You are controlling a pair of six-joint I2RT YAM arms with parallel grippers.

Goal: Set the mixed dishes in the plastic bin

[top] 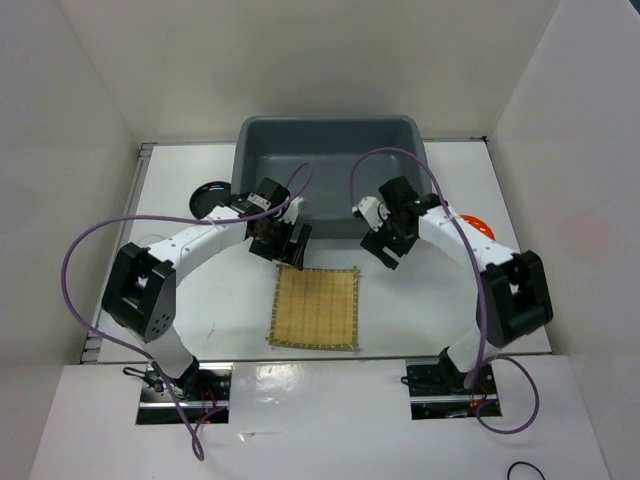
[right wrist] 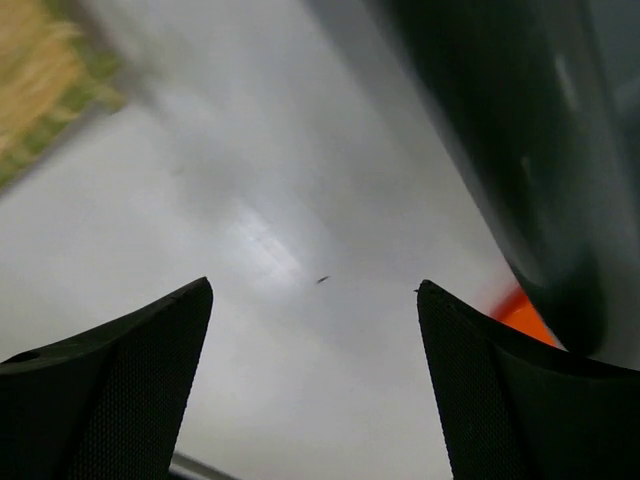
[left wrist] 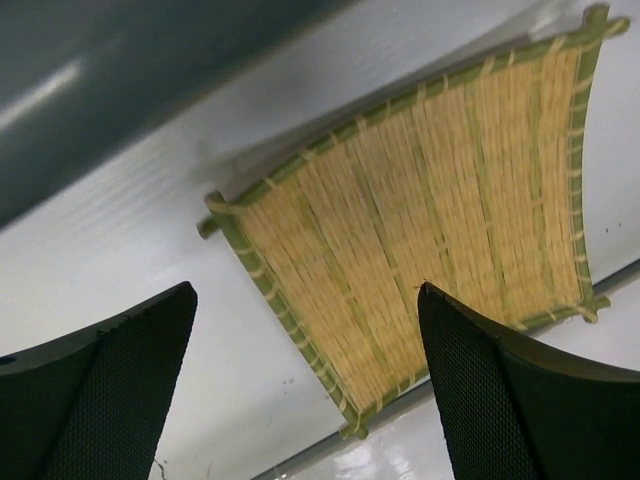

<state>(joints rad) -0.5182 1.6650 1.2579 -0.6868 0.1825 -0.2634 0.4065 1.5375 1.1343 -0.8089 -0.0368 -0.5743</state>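
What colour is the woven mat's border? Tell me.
The mat border is green; left wrist view shows it best.

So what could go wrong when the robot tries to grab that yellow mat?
The mat lies flat on the table, so the open left gripper might scrape over it or only pinch an edge. Both arms hang close together beside the bin; they could bump each other or its wall. The orange plate sits right by the right arm and might get knocked.

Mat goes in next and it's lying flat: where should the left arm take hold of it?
Probably its far left edge, nearest the left gripper, coming down from above: the mat lies flat on the table, so only the thin border gives the fingers purchase.
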